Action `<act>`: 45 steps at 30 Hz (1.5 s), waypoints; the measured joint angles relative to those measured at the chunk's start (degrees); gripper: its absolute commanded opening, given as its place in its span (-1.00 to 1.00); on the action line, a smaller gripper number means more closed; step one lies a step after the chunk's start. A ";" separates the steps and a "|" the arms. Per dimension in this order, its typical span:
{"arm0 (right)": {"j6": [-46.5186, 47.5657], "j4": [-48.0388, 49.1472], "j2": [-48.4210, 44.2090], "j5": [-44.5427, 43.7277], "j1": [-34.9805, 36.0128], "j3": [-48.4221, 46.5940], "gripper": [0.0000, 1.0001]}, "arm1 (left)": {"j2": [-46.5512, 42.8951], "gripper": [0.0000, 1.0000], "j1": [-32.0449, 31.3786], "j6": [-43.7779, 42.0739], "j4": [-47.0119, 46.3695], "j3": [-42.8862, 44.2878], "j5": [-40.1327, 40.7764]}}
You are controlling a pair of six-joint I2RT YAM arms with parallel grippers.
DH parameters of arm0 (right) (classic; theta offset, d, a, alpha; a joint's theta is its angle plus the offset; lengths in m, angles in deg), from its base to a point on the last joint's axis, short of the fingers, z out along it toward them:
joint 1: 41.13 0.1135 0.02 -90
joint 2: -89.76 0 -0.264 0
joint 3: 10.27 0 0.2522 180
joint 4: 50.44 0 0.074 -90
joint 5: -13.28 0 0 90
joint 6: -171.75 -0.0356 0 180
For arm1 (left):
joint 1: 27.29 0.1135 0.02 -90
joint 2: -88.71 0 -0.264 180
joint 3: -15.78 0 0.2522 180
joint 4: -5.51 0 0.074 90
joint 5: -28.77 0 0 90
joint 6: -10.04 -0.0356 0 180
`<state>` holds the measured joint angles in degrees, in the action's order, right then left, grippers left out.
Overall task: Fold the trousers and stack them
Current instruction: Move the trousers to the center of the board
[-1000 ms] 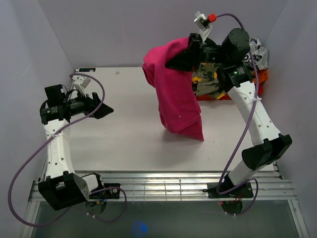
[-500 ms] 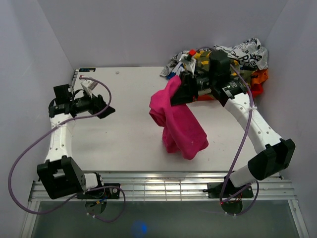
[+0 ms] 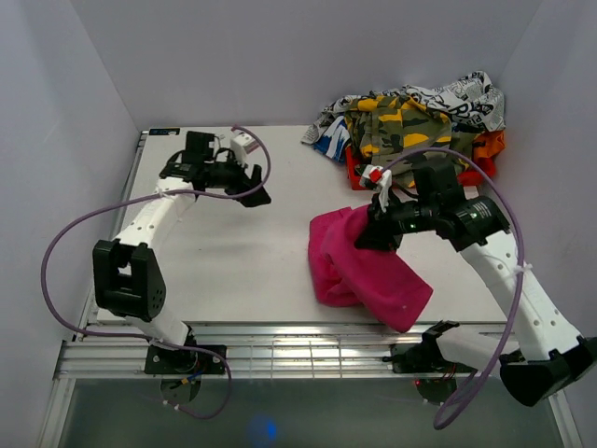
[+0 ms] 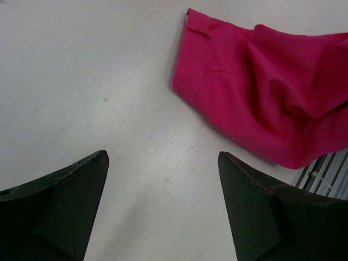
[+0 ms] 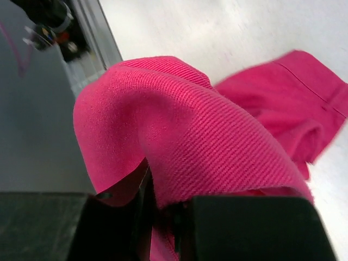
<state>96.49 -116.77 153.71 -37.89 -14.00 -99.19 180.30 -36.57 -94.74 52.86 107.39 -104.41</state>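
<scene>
on the table [image 3: 233,271], right gripper [image 3: 371,231] clamped on bunched trousers [image 3: 364,275], left gripper [image 4: 162,156] fingers apart, empty

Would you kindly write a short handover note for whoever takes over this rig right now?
Grippers: the right end effector is shut on a raised bunch of the trousers. The left end effector is open and empty, above the table, well apart from the trousers.
Things: the trousers lie crumpled on the near right part of the table, reaching its near edge. A pile of other clothes sits in the far right corner.
Done: the trousers are out on the table, but no tidy fold shows.
To do: flatten, fold and stack.
</scene>
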 measured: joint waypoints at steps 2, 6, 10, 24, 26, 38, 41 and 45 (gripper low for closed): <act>5.81 -4.50 -2.62 -3.87 0.00 0.09 -0.85 | 1.38 0.83 -5.90 0.79 -1.60 0.20 3.43; 15.58 -11.13 -5.84 -10.38 0.00 0.09 -0.85 | 9.33 0.86 -16.28 2.40 -4.39 3.78 11.65; 23.12 -17.53 -7.37 -15.32 0.00 0.39 -0.85 | 20.37 0.89 -23.37 4.13 -5.99 9.42 17.88; 37.35 -20.96 -11.34 -28.92 0.00 10.97 -0.85 | 37.64 -0.74 -28.79 8.37 -5.66 22.71 29.92; 38.60 -20.57 -11.63 -30.93 -0.04 12.26 -0.85 | 37.18 -1.00 -27.65 9.07 -5.25 22.10 28.68; 46.97 -8.72 -1.40 -31.85 -7.26 17.97 -0.85 | 13.00 -1.00 4.46 3.98 1.64 1.01 26.08; 48.13 -5.46 8.17 -28.48 -10.45 15.80 -0.84 | 4.79 -1.00 7.21 0.11 1.86 -6.29 26.01; 47.52 -5.46 22.38 -26.40 -13.03 7.74 -0.67 | -2.01 -1.00 8.94 -4.39 1.84 -14.95 25.79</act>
<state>144.01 -122.24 176.09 -64.30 -27.02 -91.45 178.29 -27.63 -99.14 54.69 92.44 -78.62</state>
